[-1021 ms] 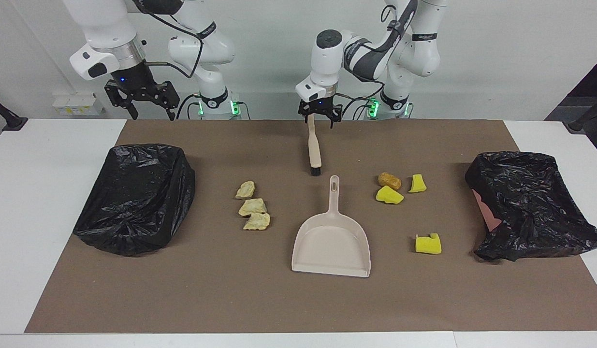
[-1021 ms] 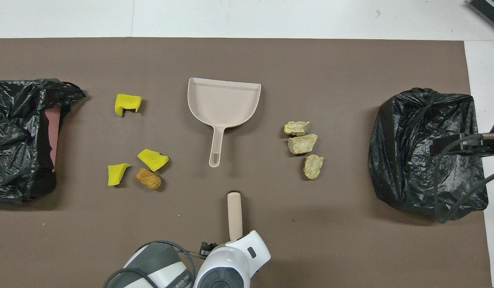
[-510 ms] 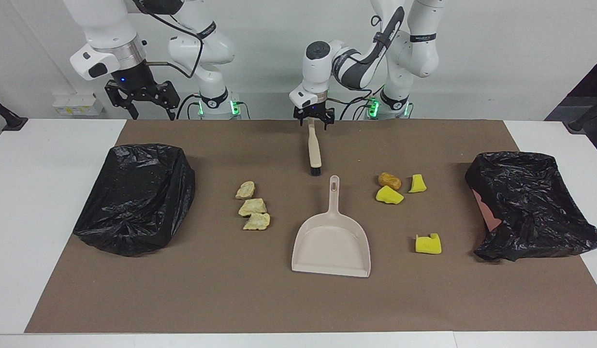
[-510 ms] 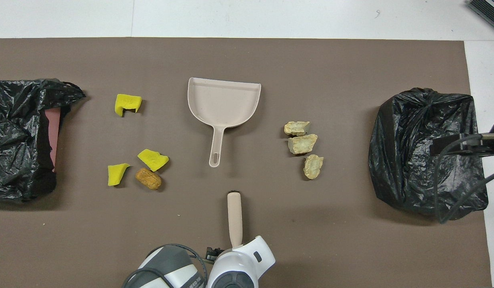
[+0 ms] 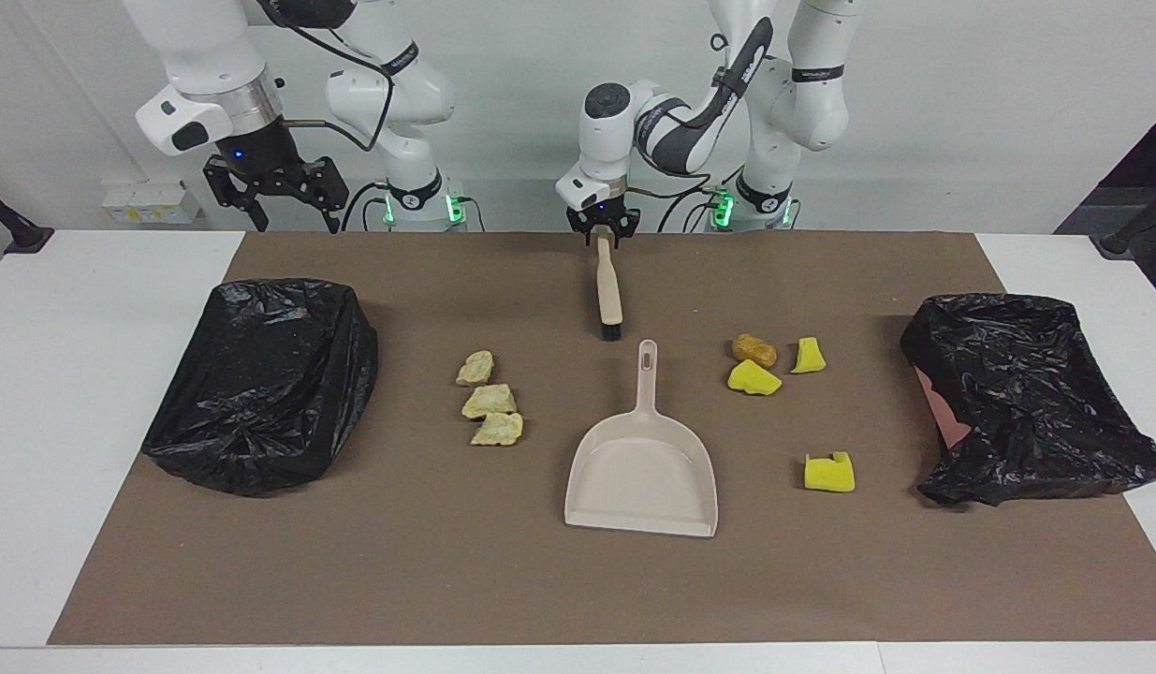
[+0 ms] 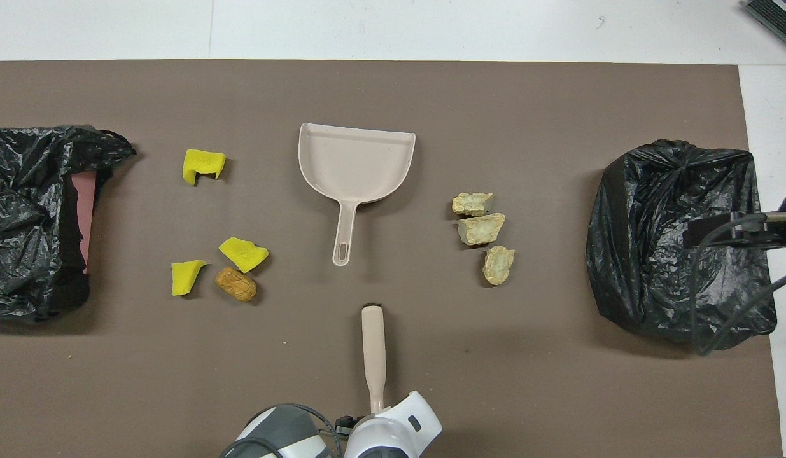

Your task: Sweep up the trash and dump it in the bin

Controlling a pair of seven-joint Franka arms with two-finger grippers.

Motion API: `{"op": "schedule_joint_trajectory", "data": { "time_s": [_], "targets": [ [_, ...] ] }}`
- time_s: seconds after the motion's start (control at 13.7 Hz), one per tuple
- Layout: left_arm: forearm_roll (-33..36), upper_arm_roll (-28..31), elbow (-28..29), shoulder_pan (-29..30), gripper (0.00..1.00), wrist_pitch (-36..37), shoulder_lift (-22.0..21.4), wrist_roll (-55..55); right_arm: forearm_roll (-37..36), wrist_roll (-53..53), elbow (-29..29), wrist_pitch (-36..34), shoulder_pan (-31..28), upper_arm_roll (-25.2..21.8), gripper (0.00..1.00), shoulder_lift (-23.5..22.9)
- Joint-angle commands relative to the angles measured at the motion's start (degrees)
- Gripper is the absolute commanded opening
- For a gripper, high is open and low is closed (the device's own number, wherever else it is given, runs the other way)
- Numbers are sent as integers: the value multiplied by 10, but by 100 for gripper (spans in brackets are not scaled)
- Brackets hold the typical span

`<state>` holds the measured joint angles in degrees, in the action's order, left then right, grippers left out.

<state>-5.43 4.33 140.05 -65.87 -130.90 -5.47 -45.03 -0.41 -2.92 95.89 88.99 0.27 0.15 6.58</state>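
The left gripper (image 5: pixel 603 231), at upper centre of the facing view, is closing on the handle tip of the brush (image 5: pixel 607 288) — presumably to sweep. The right gripper (image 5: pixel 271 195), upper left, waits with fingers spread. The trash (image 5: pixel 490 401) is scattered either side of the empty dustpan (image 5: pixel 641 473); contents of both bag-lined bins (image 5: pixel 262 379) cannot be seen.

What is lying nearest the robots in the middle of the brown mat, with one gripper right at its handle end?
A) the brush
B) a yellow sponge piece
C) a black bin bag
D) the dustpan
A: the brush lies nearer to the robots than the dustpan, and the left gripper is at its handle end.
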Motion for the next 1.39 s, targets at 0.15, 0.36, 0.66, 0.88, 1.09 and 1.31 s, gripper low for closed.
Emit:
{"op": "schedule_joint_trajectory", "data": {
  "time_s": [0.15,0.36,0.66,0.88,1.09,1.31],
  "targets": [
    [-7,9,-11,2,0,33,-3,19,3,14,12,2,-4,2,100,12],
    [-6,10,-17,19,0,91,-23,54,2,13,12,6,-4,2,100,12],
    [15,15,-28,69,0,155,-59,77,3,25,50,40,14,3,100,19],
    [16,15,-48,150,0,214,-98,159,8,6,54,33,24,4,100,18],
    [35,15,-57,214,0,258,-138,217,49,-10,83,36,46,4,100,25],
    [47,15,-70,288,0,283,-147,283,52,-85,88,64,111,5,100,6]
  ]
}}
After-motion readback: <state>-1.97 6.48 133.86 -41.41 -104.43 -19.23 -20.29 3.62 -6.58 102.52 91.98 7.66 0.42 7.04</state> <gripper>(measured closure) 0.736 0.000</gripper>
